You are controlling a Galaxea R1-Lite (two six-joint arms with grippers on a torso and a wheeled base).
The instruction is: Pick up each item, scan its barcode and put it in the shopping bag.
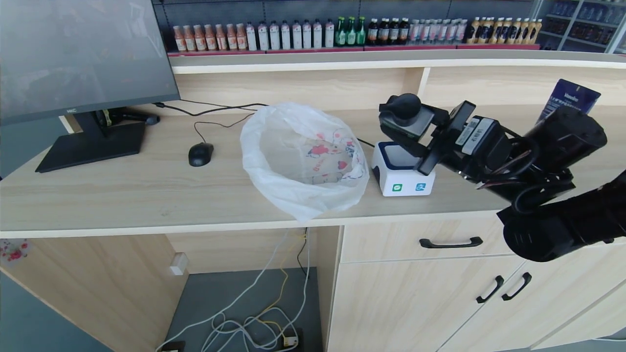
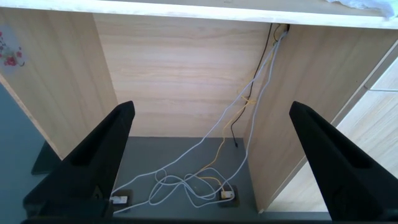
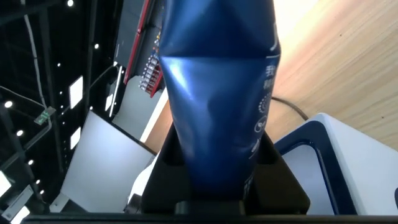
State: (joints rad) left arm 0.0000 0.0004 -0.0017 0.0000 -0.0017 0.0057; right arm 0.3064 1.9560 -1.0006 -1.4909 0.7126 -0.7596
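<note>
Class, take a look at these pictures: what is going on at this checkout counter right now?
The right tool is shut on a blue packet and holds it up near the white scanner on the counter. Beside the scanner stands the open plastic shopping bag, and pink and red print shows on its film. The left tool is open and holds nothing. It sits low, below the counter's edge, facing the cables underneath.

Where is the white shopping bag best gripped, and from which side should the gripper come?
Probably pinch the shopping bag at its far rim, coming from above: the mouth gapes upward and the thin film stands up there as a free edge.
</note>
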